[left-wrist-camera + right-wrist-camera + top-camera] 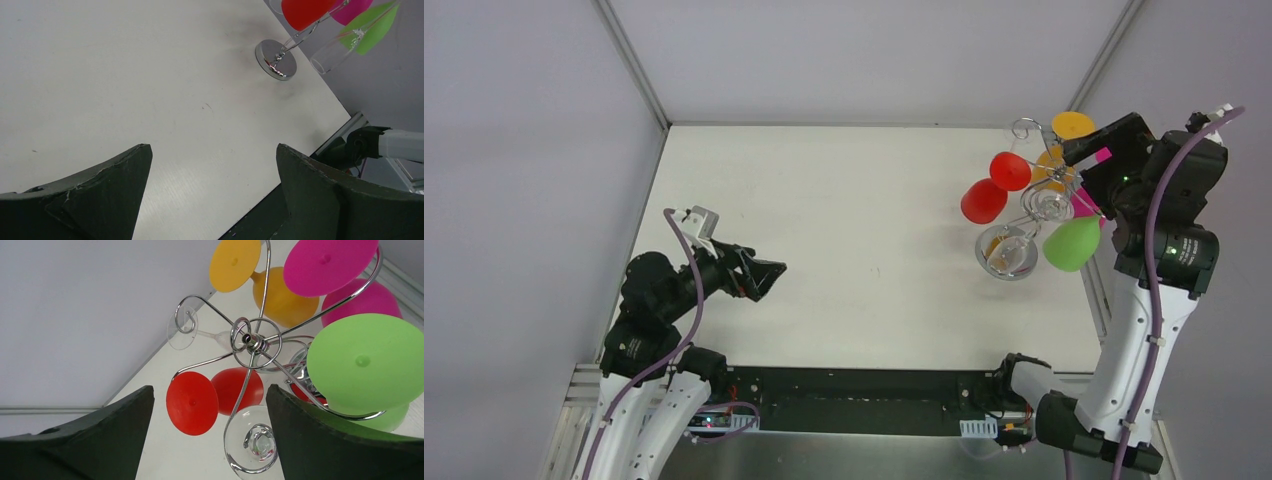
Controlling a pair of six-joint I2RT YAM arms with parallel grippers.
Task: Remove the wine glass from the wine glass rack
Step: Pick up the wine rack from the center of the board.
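While right gripper (208, 388) hovers spread wide above rack (1046, 205) at table's (844, 220) far right | glasses (1071, 243) hang foot-up, look light, smooth, possibly brittle | take stem under foot | left gripper (214, 146) also spread wide, well apart.

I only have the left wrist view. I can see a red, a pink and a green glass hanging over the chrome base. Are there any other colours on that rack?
Observer: Yes, an orange glass hangs from the wine glass rack, next to the pink glass.
Operator: Where is the right tool?
Observer: The right tool is open, up by the rack's top on its right side, holding nothing.
Operator: I see one clear glass. Are there more?
Observer: Two clear feet show: one clear foot near the orange glass, a second clear foot beside the red glass.
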